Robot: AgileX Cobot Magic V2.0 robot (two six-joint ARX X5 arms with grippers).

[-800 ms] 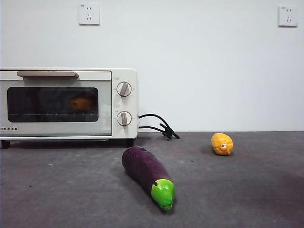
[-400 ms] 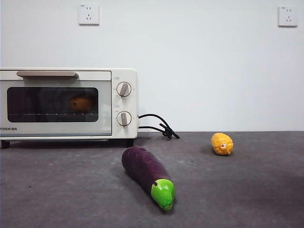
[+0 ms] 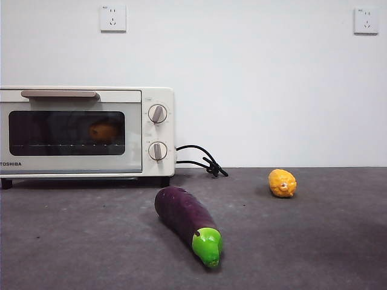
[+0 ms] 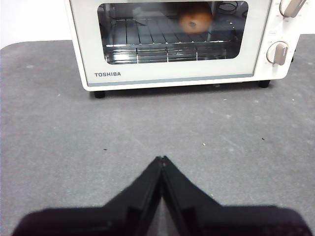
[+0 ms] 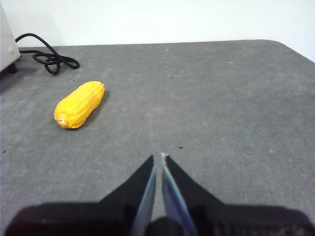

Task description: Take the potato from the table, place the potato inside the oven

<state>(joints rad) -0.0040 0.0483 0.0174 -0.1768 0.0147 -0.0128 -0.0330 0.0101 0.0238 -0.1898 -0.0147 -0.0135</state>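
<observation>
The brown potato (image 3: 104,131) lies on the wire rack inside the cream Toshiba oven (image 3: 136,163), seen through its closed dark glass door; the left wrist view shows the potato (image 4: 195,18) behind the glass of the oven (image 4: 177,71) too. My left gripper (image 4: 161,160) is shut and empty over the grey table (image 4: 74,137), well back from the oven door. Over bare table my right gripper (image 5: 158,158) is shut with nothing in it. Neither gripper appears in the front view.
A purple eggplant (image 3: 184,215) with a green tip lies on the table in front of the oven's knob side. A yellow corn cob (image 5: 79,104) lies further right, the same cob (image 3: 282,182) small in the front view. The oven's black cord (image 3: 202,160) coils behind.
</observation>
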